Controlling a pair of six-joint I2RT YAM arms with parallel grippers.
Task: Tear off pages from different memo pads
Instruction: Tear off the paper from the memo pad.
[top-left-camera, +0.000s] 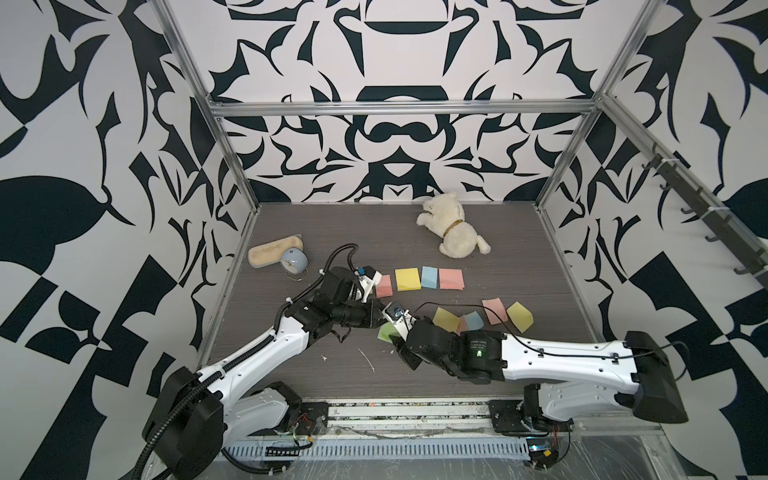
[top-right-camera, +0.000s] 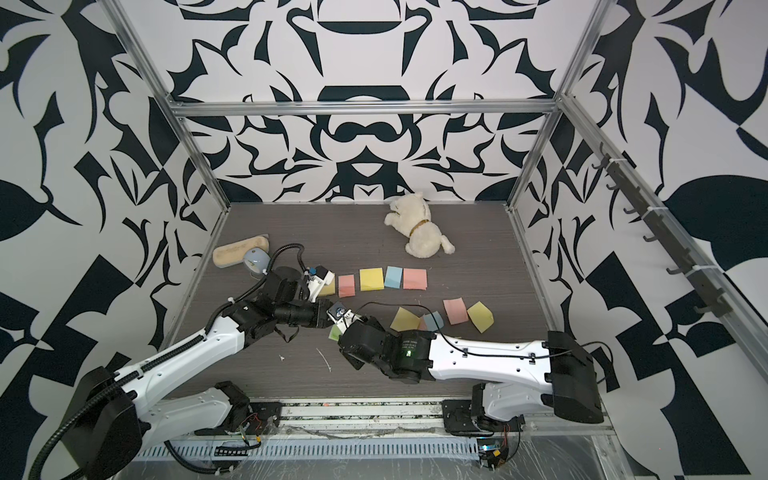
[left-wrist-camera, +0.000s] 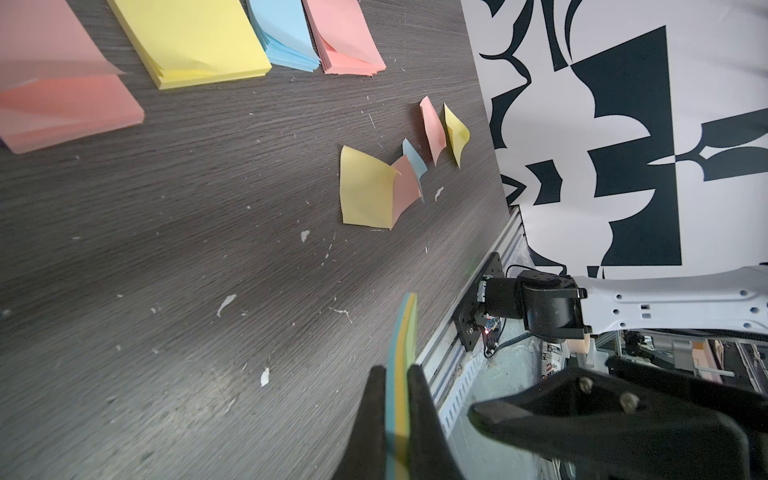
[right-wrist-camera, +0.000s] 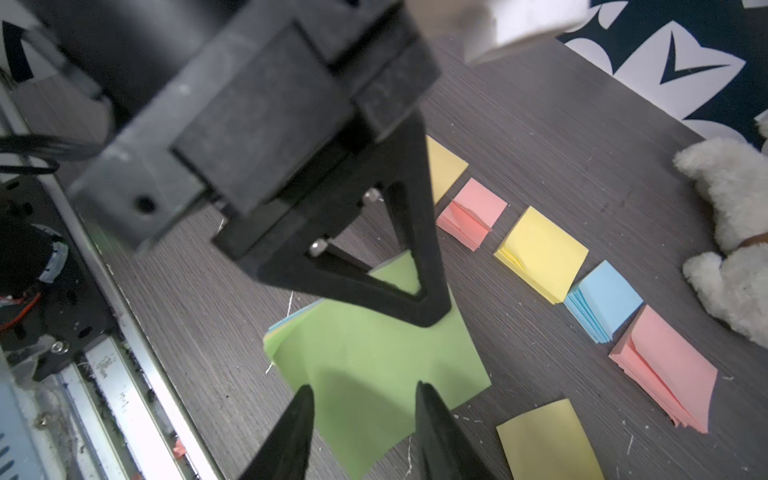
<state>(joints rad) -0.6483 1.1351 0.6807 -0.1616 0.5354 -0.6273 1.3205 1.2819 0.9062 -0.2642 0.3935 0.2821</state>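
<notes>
My left gripper (left-wrist-camera: 397, 376) is shut on one corner of a memo pad (left-wrist-camera: 402, 332) with a green top and yellow and blue layers at its edge. In both top views this pad (top-left-camera: 385, 331) (top-right-camera: 335, 332) sits low between the two wrists. My right gripper (right-wrist-camera: 365, 390) is open, and the opposite corner of the green top page (right-wrist-camera: 374, 361) lies between its fingers. Behind them runs a row of memo pads: pink (top-left-camera: 384, 286), yellow (top-left-camera: 408, 279), blue (top-left-camera: 429, 277), pink (top-left-camera: 451, 279). Loose pages lie to the right: yellow (top-left-camera: 445, 318), blue (top-left-camera: 473, 320), pink (top-left-camera: 495, 311), yellow (top-left-camera: 520, 316).
A white plush dog (top-left-camera: 453, 228) lies at the back right. A beige case (top-left-camera: 274, 249) and a small pale blue clock (top-left-camera: 294, 262) sit at the back left. A metal rail (top-left-camera: 407, 411) runs along the table's front edge, and patterned walls close in the other sides.
</notes>
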